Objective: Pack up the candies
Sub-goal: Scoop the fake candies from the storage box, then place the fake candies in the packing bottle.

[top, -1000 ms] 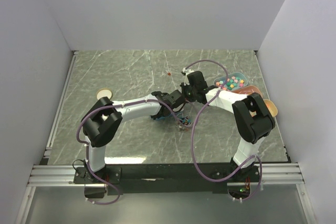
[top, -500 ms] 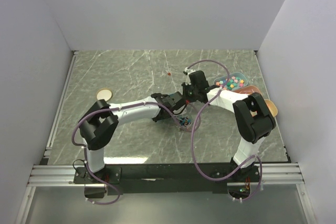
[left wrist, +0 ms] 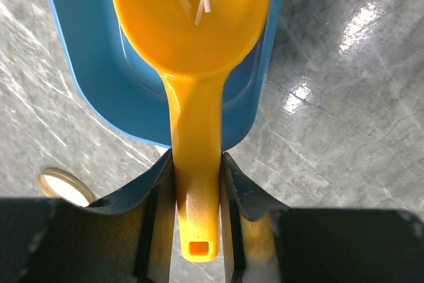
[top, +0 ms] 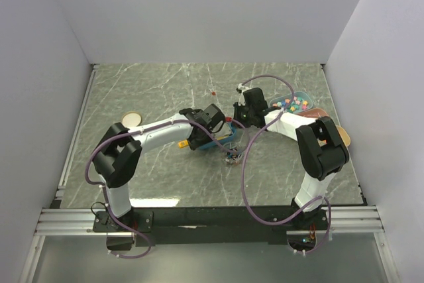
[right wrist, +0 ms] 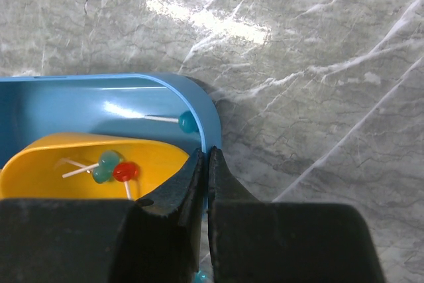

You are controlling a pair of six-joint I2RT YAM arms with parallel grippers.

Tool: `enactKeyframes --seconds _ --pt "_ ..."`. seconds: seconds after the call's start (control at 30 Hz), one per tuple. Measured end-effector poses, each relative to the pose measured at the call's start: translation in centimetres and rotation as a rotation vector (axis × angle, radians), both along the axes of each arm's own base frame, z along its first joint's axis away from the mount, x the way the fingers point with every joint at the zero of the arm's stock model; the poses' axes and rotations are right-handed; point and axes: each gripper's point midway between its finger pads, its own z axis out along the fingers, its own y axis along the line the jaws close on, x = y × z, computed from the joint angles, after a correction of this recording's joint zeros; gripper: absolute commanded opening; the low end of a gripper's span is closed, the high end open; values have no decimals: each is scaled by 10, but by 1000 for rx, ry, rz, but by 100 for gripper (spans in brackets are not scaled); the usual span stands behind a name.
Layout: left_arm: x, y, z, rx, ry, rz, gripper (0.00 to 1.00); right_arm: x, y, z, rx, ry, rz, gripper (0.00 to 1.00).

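A yellow scoop (left wrist: 192,24) hangs over a blue tray (left wrist: 93,77), and my left gripper (left wrist: 197,161) is shut on its handle. The scoop's bowl holds a few small candies (right wrist: 112,167) on white sticks, teal and red. One teal candy (right wrist: 187,122) lies in the tray itself. My right gripper (right wrist: 207,154) is shut on the rim of the blue tray (right wrist: 213,120). In the top view the tray (top: 223,140) sits between both grippers, with a small pile of candies (top: 232,158) on the table just in front of it.
A clear tub of pastel sweets (top: 291,103) and an orange-red container (top: 313,113) stand at the right. There is a round lid (top: 132,118) at the left, a tan disc (top: 344,136) at the far right, and one red sweet (top: 213,93) lies behind the arms.
My left gripper has tilted the scoop a little over the blue tray. The right gripper has shifted slightly and stays clamped on the rim.
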Motion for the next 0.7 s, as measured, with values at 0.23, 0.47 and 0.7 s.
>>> enactKeyframes --seconds 0.23,0.47,0.7 --pt "1 4 8 -53 25 24 1 1 -1 -2 -6 1 -4 1" --pt "2 6 30 -165 41 50 1 5 1 -2 2 -4 -10 2" --pt "2 12 26 -170 56 79 1 6 2 -5 6 2 -15 16"
